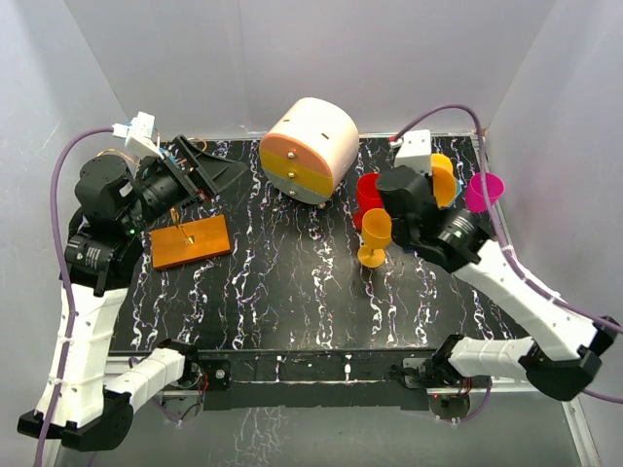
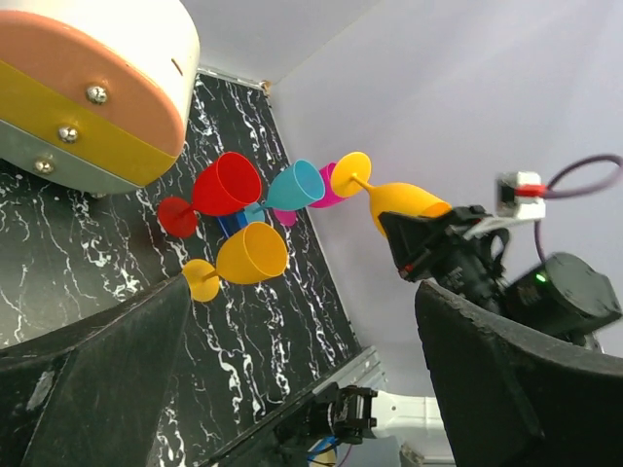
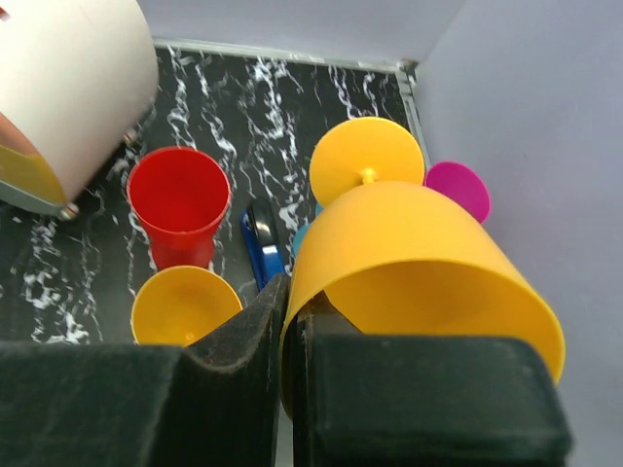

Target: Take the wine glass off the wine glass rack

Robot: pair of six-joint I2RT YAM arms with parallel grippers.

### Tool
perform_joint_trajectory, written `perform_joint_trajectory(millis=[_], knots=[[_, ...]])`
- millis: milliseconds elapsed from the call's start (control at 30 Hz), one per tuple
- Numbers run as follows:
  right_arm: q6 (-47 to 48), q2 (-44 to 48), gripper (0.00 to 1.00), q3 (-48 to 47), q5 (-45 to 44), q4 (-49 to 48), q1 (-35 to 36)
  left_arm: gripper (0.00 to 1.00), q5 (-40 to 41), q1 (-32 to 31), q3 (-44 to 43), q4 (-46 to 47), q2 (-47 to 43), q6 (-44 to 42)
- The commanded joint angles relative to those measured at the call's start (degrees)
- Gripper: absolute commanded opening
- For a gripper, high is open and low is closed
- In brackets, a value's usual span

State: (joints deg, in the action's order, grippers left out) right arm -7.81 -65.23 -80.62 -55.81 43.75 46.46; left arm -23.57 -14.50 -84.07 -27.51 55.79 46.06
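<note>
Working down from the black marbled worktop (image 1: 292,292): the white-and-orange drawer box (image 1: 310,149) sits at 12 o'clock and the wine glass rack (image 1: 190,241) at 9 o'clock. In the top view, the left gripper hides most of its thin gold wire. The left gripper (image 2: 302,292) hangs by the rack near 10 o'clock, jaws spread wide and holding nothing. The right gripper (image 3: 290,321) is up at 2 o'clock, jaws pinched on the bowl wall of the wine glass (image 3: 419,263), well apart from the rack. The removal itself looks done, and setting down is probably what is left.

To do that well, I would turn the glass foot-down, move slowly because a pinch on a thin rim can slip, and choose bare worktop away from the red glass (image 3: 178,199), yellow glass (image 3: 185,306) and magenta glass (image 3: 458,190) close by.

The held glass is orange-yellow, smooth and tapered. It is tipped on its side, with its round foot pointing away from the wrist.
</note>
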Motion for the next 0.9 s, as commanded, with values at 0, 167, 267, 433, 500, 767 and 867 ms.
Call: perform_joint_trajectory(millis=[0,167,267,433,500,767,867], knots=[[-10.5,-3.0,0.0,-6.9,-3.8,9.4,-2.3,0.99,1.2,-0.3,-4.1,-4.2,-2.3,-5.8],[-20.0,-7.3,0.0,-11.8,9.0,20.1,-11.0,0.99,2.0,-0.3,-6.3,-7.4,-2.7,-10.1],[-23.4,-8.1,0.0,-11.8,16.3,24.4,-15.5,0.99,2.2,-0.3,-6.7,-8.6,-3.2,-12.3],[-26.5,-8.0,0.0,-7.8,19.4,27.7,-18.7,0.99,1.5,-0.3,-6.1,-9.3,-4.0,-14.2],[-26.3,-7.9,0.0,-4.9,21.4,26.4,-21.1,0.99,1.3,-0.3,-5.8,-9.3,-4.5,-14.5],[-22.5,-9.6,0.0,3.5,34.5,17.1,-36.5,0.99,2.3,-0.4,-6.0,-10.7,-6.4,-15.6],[-22.3,-9.9,0.0,6.5,39.2,13.0,-40.3,0.99,4.0,-0.5,-6.8,-11.5,-6.4,-16.5]])
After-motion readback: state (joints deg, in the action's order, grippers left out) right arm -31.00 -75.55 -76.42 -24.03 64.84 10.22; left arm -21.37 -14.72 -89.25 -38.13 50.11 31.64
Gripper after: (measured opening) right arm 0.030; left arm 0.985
